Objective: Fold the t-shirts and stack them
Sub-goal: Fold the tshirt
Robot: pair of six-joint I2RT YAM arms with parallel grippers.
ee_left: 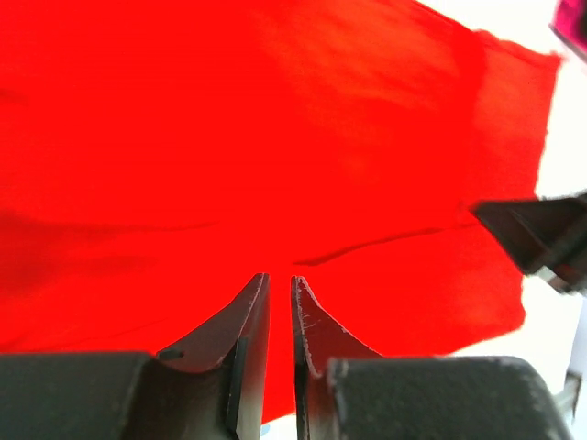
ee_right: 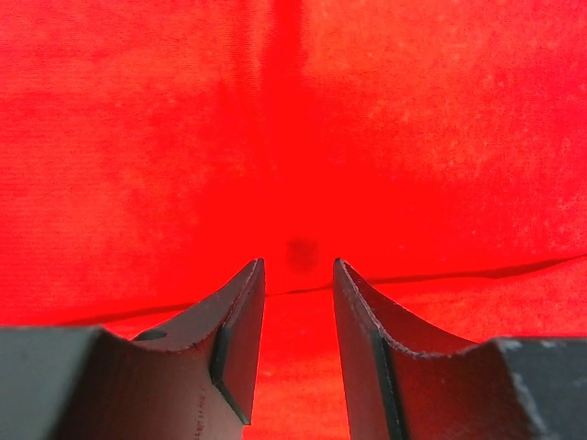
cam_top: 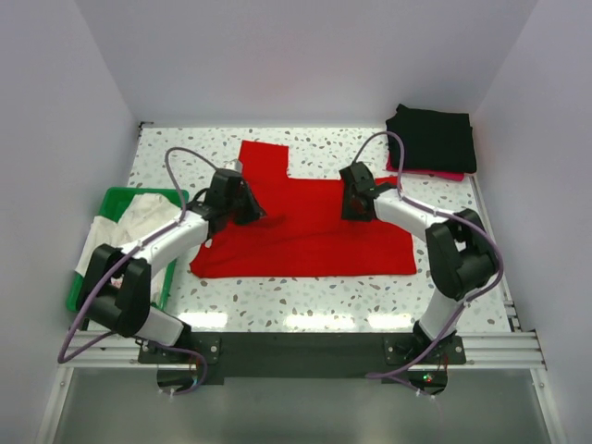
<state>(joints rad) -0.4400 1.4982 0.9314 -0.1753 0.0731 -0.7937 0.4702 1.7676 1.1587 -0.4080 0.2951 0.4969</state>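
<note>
The table [cam_top: 277,301] is lit brightly and evenly from above, and glare patches are seen along its near edge. Soft shadows are cast on the red shirt [cam_top: 305,231]. In the wrist views the red is oversaturated and bare table is blown out white.

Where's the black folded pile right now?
In the top view, the black folded t-shirts sit at the table's far right corner, atop something pink, beyond the right arm, right of the red t-shirt.
</note>
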